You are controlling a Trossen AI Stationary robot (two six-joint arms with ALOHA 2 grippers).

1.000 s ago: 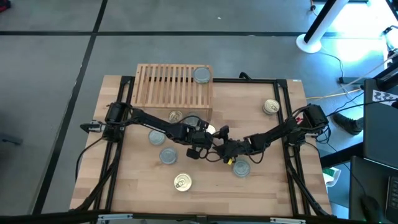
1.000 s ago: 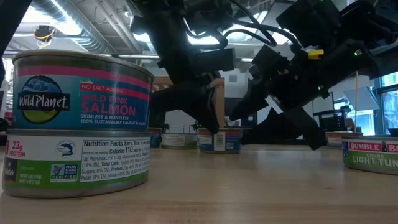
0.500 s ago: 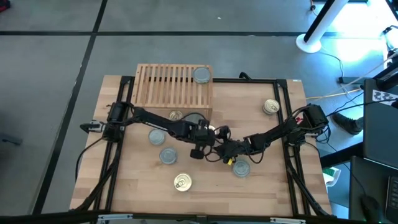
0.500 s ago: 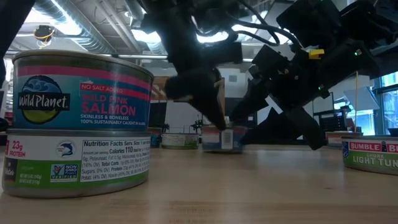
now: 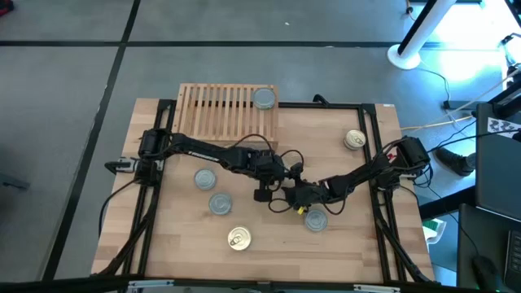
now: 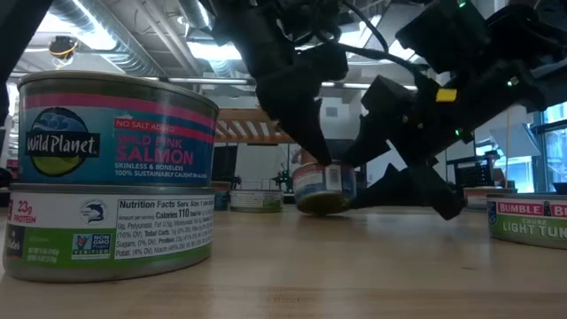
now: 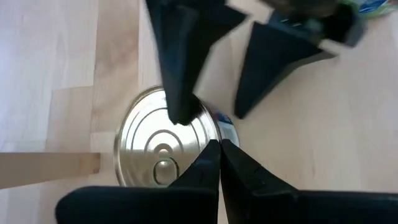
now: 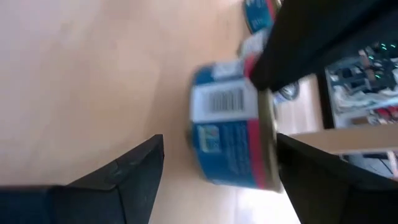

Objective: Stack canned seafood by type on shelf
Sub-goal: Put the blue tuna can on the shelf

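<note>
Left gripper (image 6: 326, 173) shifted right; blue can (image 6: 323, 188) now tilted.

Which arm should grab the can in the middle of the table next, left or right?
Right, probably. The right tool is open with the blue-labelled can between its fingers. The left tool is shut, its tips against that can's rim, so it would have to reopen first.
</note>
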